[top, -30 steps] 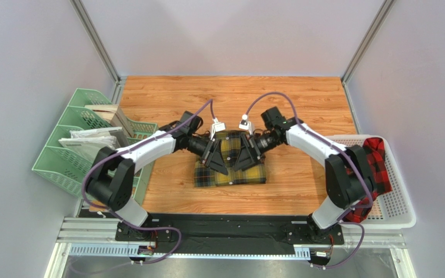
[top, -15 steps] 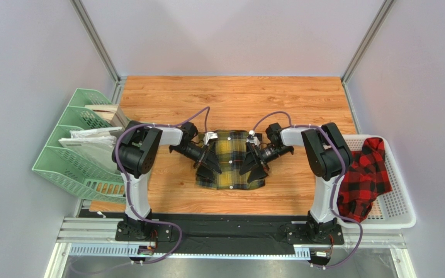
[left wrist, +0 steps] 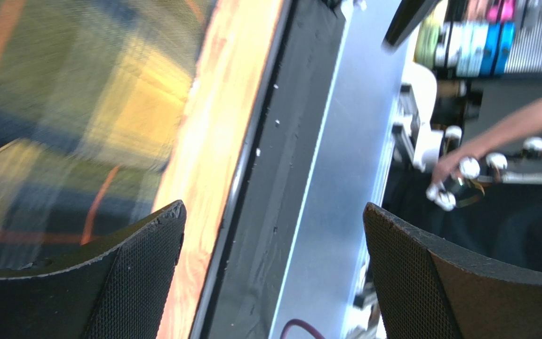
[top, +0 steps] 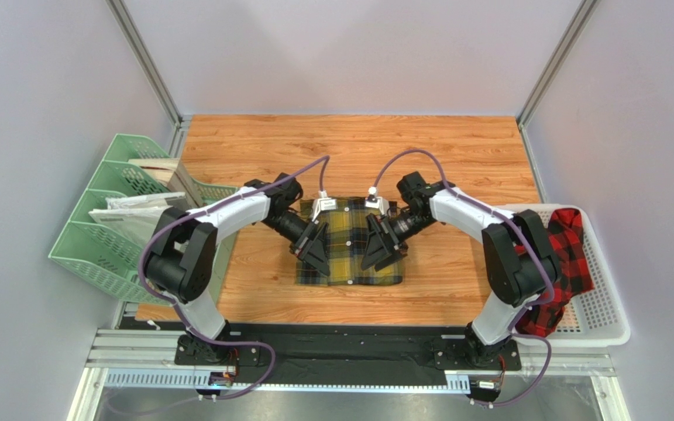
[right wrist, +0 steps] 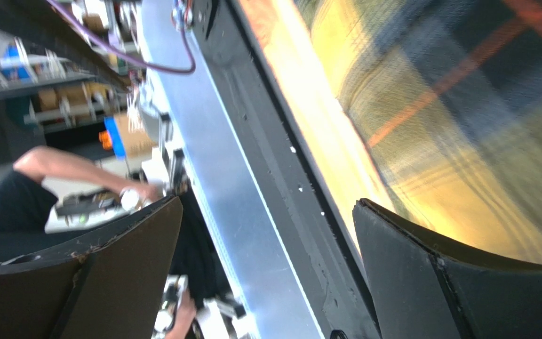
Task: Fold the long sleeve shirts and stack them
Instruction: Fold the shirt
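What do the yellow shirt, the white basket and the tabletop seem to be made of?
The yellow shirt looks like soft woven cloth, perhaps flannel: matte plaid, folded flat and limp. The white basket seems to be moulded plastic: smooth, with rows of small holes. The tabletop shows plank grain: wood or wood-look laminate, cannot tell which.

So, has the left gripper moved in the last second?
Yes. The left gripper went slightly left, staying over the yellow shirt's left side.

arms (top: 235, 210): white shells, black joints | cables (top: 411, 152): purple | jaws: black, mesh-textured
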Robot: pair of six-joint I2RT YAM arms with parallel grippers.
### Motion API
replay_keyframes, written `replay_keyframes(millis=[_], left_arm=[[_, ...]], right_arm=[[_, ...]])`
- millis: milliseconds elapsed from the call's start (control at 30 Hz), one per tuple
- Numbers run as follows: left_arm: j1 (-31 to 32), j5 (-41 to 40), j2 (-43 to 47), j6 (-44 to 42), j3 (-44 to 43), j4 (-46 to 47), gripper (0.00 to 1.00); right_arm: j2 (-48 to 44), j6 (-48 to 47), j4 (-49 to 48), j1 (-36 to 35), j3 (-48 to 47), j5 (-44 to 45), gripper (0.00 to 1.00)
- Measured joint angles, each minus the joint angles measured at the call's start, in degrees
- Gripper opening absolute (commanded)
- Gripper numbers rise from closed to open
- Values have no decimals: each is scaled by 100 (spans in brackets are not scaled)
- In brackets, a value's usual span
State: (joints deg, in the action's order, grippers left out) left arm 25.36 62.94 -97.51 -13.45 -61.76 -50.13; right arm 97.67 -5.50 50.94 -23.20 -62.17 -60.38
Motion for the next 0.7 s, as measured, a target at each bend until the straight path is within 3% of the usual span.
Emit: replay_keyframes(millis=[133,333,533,700], left_arm=[[225,-4,-420,-68,-101,-144,99],[-105,173,-1784,247,-46,-129,99],[-435,109,-1567,199,-50,-258,99],[-492,-55,-295,116,-481,-332,99]], right_arm=[[433,-20,-33,-232,9,-4,100],[1370,-109,-70,111,363,-144,100],[1320,-157,319,345,236,-157,100],[804,203,551,527,-525,-33,100]])
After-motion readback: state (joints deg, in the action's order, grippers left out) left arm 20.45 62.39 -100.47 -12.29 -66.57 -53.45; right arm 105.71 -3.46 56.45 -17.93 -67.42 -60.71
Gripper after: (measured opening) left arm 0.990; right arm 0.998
